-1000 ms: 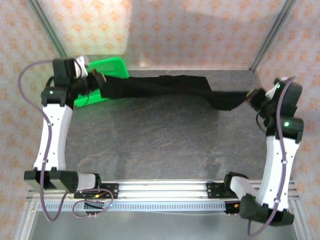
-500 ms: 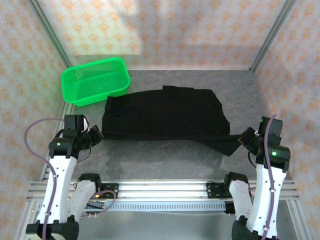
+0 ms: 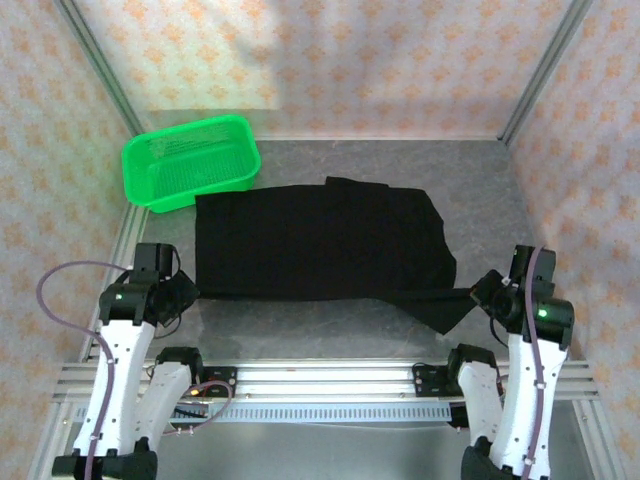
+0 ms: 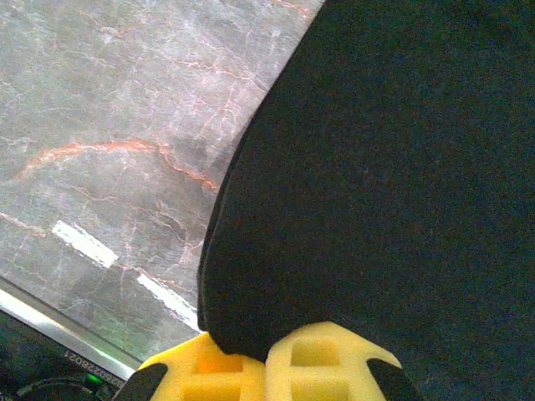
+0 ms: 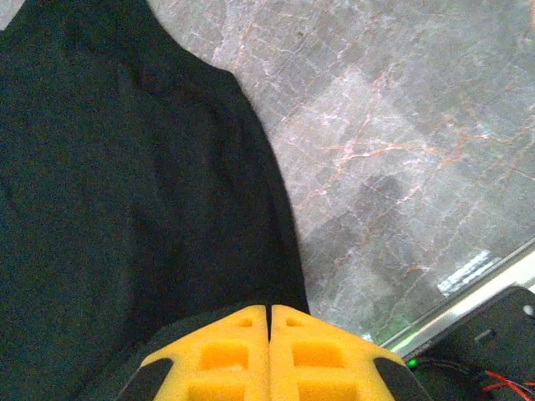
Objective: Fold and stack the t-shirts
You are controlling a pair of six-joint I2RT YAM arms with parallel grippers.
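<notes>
One black t-shirt (image 3: 320, 240) lies spread across the middle of the grey table, its near hem pulled taut between both arms. My left gripper (image 3: 190, 292) is shut on the shirt's near left corner; in the left wrist view the yellow pads (image 4: 226, 368) pinch the cloth (image 4: 376, 167) at the left gripper (image 4: 267, 338). My right gripper (image 3: 478, 292) is shut on the near right corner, where a flap of cloth trails toward it. In the right wrist view the right gripper (image 5: 269, 313) has its pads pressed together on the dark cloth (image 5: 125, 184).
A bright green mesh basket (image 3: 190, 160) stands at the back left, just beyond the shirt's far left corner. Metal frame posts rise at the back corners. The aluminium rail (image 3: 320, 385) runs along the near edge, close behind both grippers.
Both arms have drawn back from the far side toward the near edge, dragging the shirt with them. The shirt has gone from a stretched band to a flat spread, and the basket is uncovered.
</notes>
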